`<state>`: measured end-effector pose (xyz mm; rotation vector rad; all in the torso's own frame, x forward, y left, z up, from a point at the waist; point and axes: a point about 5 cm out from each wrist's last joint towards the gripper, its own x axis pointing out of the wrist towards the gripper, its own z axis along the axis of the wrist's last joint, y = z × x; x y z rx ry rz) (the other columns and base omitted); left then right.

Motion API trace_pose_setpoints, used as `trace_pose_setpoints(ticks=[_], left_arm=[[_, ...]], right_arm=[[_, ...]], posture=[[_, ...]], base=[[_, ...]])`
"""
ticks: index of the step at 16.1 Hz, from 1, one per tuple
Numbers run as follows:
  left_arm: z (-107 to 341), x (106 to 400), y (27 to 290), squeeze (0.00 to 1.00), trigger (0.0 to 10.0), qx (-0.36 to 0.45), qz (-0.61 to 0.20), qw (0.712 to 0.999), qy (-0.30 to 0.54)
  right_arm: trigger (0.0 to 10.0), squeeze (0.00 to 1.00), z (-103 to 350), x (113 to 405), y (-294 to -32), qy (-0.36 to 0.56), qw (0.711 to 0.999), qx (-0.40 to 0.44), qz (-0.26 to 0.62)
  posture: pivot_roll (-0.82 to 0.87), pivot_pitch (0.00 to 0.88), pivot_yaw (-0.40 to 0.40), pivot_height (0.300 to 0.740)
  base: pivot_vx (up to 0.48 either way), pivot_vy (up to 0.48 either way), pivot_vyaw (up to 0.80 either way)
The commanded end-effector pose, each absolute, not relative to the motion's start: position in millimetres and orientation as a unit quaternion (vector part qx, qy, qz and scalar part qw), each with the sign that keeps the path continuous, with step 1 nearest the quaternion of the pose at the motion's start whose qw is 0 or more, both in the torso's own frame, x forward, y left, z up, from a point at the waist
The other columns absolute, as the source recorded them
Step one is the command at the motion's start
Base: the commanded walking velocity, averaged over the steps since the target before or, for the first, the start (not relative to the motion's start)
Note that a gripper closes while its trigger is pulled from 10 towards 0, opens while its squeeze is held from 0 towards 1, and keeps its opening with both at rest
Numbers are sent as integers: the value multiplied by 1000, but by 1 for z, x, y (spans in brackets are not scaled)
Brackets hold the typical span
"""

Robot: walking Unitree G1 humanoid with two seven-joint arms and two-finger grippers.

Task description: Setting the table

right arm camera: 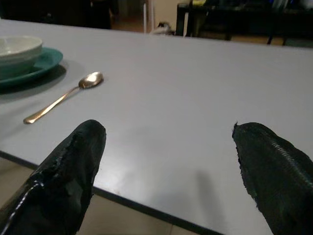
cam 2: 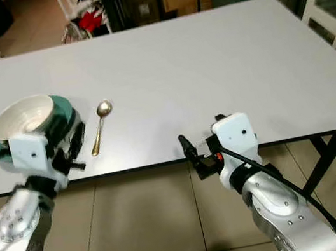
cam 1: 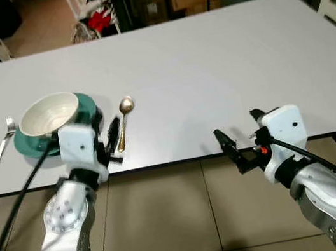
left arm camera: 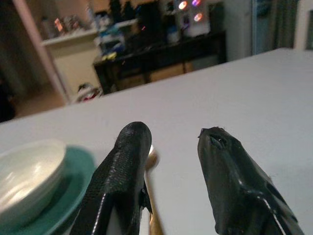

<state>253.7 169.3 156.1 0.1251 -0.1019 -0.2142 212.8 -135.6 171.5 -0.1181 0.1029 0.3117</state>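
1. Far left on the white table: silver fork, lying just beside the teal plate, tines pointing away from the near edge.
2. Next over: cream bowl sitting on that teal plate, close to the table's near edge.
3. Right in front of the plate: left gripper, fingers parted with nothing between them, hovering well up over the table above the handle end of the spoon. Not touching it as far as can be told.
4. Just right of the plate: gold spoon, flat on the table, bowl end pointing away, handle running back toward the near edge. Apart from the plate, roughly parallel to the fork on the other side.
5. Big bare stretch of tabletop after that.
6. Further right, at the near edge: right gripper, fingers spread wide, empty, held clear above the tabletop and well apart from the place setting.
7. Below everything: beige tiled floor.
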Motion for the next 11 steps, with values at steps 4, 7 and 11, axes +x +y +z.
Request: trace_pose_setpoints(ticks=[4,7,11], left_arm=[[164,240,171,0,10000,83,-80,993,-33],[159,232,175,0,10000,89,-61,994,-6],[162,232,171,0,10000,87,-56,995,-4]], right_arm=[[10000,0,163,215,-134,42,985,-27,166],[10000,0,163,220,-129,39,983,-29,178],[10000,0,161,218,-132,40,980,-21,192]], posture=[[35,0,69,740],[40,0,62,740],[33,0,66,740]], base=[[0,337,0],[0,336,0],[0,337,600]])
